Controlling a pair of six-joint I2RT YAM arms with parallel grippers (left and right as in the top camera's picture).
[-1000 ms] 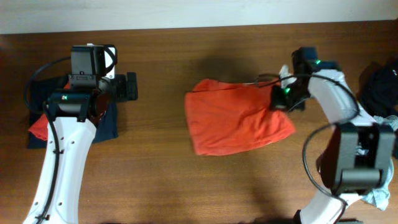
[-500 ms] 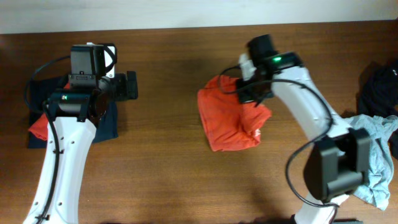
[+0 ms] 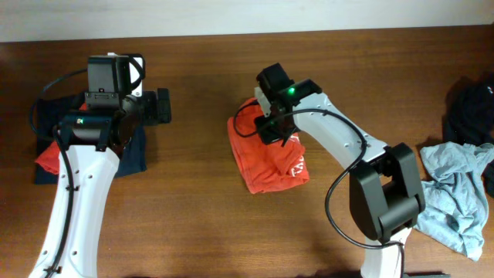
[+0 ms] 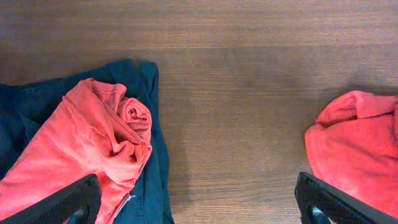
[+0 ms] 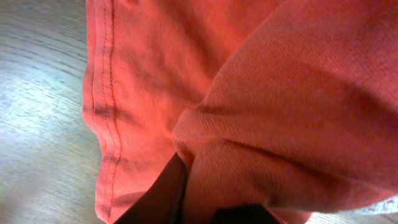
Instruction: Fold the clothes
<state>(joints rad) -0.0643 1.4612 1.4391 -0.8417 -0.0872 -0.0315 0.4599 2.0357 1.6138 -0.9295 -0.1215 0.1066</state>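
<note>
My right end effector [image 5: 199, 210] pinches a fold of the soft red-orange cotton T-shirt [image 3: 266, 162] beneath it; my left end effector [image 4: 200, 202] hangs spread wide above the brown wooden worktop [image 4: 236, 74].

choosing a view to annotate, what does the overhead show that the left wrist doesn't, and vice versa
Only the overhead: the right end effector down on the shirt, plus a grey-blue garment and a black garment at the right edge. Only the left wrist: the left end effector seen open, fingers wide apart, and the bunched folds of the red garment up close. Both: that red garment lying on the navy garment, part of the shirt, and the table.
</note>
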